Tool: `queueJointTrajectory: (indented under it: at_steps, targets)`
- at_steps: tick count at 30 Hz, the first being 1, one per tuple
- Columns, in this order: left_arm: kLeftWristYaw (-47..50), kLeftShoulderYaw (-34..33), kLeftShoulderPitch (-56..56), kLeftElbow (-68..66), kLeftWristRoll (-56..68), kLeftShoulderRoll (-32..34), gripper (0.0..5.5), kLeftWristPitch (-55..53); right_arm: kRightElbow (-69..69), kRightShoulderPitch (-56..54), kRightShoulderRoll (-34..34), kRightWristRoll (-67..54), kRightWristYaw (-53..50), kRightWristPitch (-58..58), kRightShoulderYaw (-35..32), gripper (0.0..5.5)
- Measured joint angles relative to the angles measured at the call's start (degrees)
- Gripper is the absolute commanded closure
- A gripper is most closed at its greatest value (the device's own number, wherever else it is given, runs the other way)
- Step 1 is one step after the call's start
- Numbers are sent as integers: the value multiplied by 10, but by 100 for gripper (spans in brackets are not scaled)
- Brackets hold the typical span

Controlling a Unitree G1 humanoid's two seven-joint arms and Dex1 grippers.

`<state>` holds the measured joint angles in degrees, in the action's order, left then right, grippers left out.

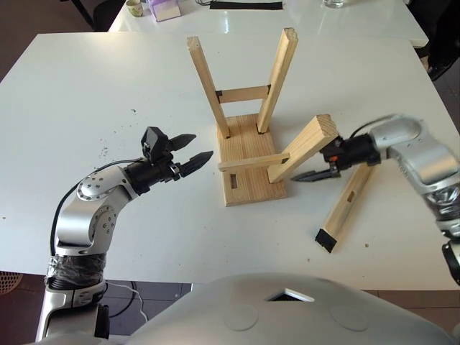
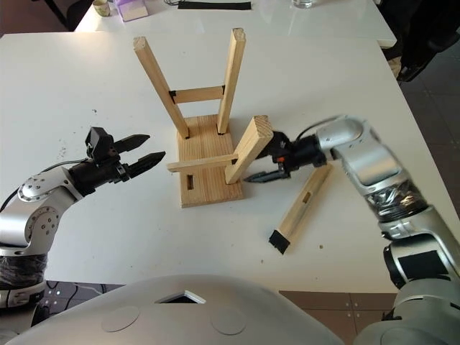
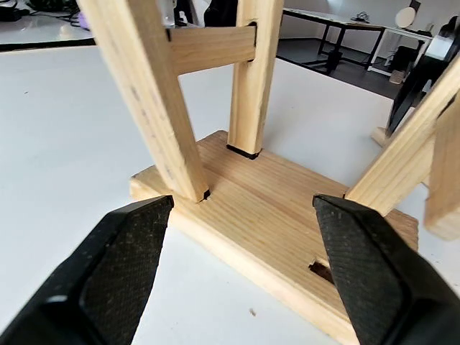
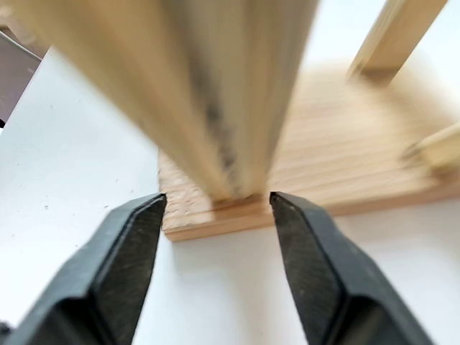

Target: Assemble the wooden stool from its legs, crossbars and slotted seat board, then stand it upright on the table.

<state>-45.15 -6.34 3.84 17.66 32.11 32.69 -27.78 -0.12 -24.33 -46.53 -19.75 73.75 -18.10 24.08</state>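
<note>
The slotted seat board [image 1: 248, 188] lies flat on the white table. Two legs [image 1: 208, 86] stand upright in its far slots, joined by a crossbar [image 1: 244, 93]. A third leg [image 1: 305, 147] leans tilted over the board's near right corner, and a crossbar [image 1: 248, 162] sticks out of it to the left. The fourth leg [image 1: 348, 205] lies flat on the table to the right. My right gripper [image 1: 316, 172] is open, its fingers either side of the tilted leg's lower end [image 4: 230, 144]. My left gripper [image 1: 195, 149] hovers open just left of the board, holding nothing.
A cup [image 1: 134, 7], a purple box [image 1: 167, 8] and a black strip [image 1: 246, 5] sit on the table behind. Small dark specks [image 1: 108, 147] dot the left side. The table's near edge [image 1: 215, 277] runs close in front.
</note>
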Motion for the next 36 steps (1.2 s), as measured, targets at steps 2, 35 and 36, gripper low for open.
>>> queueJointTrajectory:
  at_steps: [2, 35, 36]
  targets:
    - [0, 0, 0, 0, 0, -2, 189, 0, -2, -3, 2, 18, -12, 16, -18, 199]
    - [100, -22, 229, 133, -34, -52, 189, 45, -307, 339, -174, -479, -472, -740, -408, 115]
    - [99, -22, 224, 132, -36, -51, 189, 44, -283, 317, -151, -509, -525, -740, -397, 115]
